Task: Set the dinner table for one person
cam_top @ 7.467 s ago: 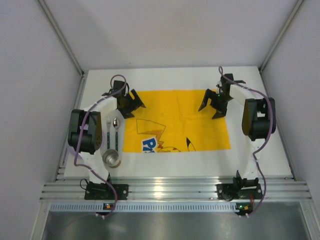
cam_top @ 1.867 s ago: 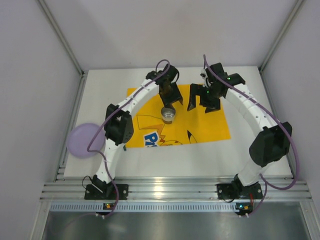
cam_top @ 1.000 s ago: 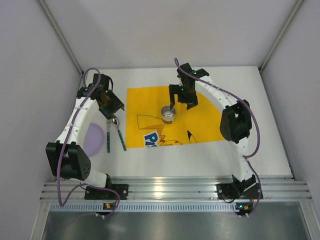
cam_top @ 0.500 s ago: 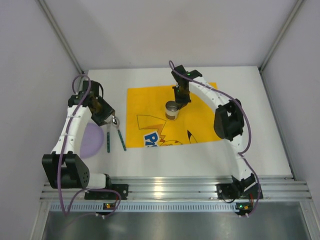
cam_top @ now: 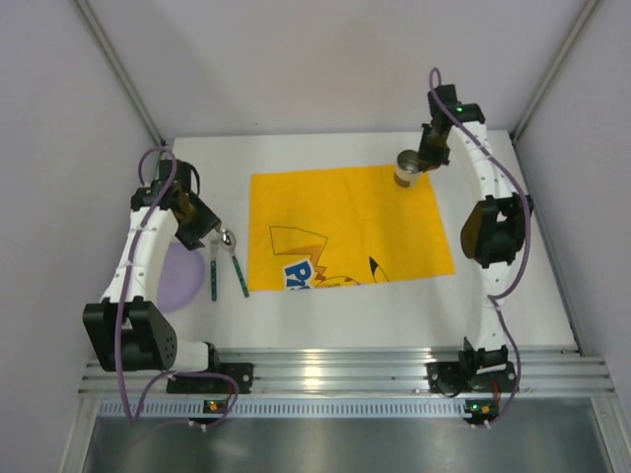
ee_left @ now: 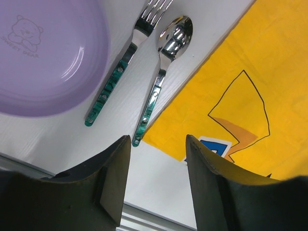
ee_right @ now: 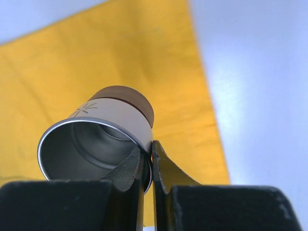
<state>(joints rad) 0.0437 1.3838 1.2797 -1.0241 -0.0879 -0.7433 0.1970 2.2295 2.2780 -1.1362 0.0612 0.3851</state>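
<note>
The white surface (cam_top: pixel 513 296) takes up the whole floor of the enclosure, running from the near rail where both arm bases are bolted to the far wall, and it carries every item noted but the held cup. A yellow mat (cam_top: pixel 345 227) with a cartoon print lies flat near its centre. A purple plate (ee_left: pixel 43 53) sits on the bare surface at the left, well apart from the mat. A fork (ee_left: pixel 118 77) and a spoon (ee_left: pixel 163 72), both with green handles, lie side by side between the plate and the mat's left edge. The fork lies just beside the plate rim, and the spoon's handle end reaches the mat edge. The left gripper (ee_left: pixel 158 139) hangs above the cutlery with its jaws part-way open and nothing between them. The right gripper (ee_right: pixel 148 149) is extended to the mat's far right corner, its jaws closed tight on the wall of a metal cup (ee_right: pixel 106 130), one finger inside the rim and one outside. The cup has a pale outer wall and a dark base, and its mouth faces the wrist camera. Its base does not touch the mat.
</note>
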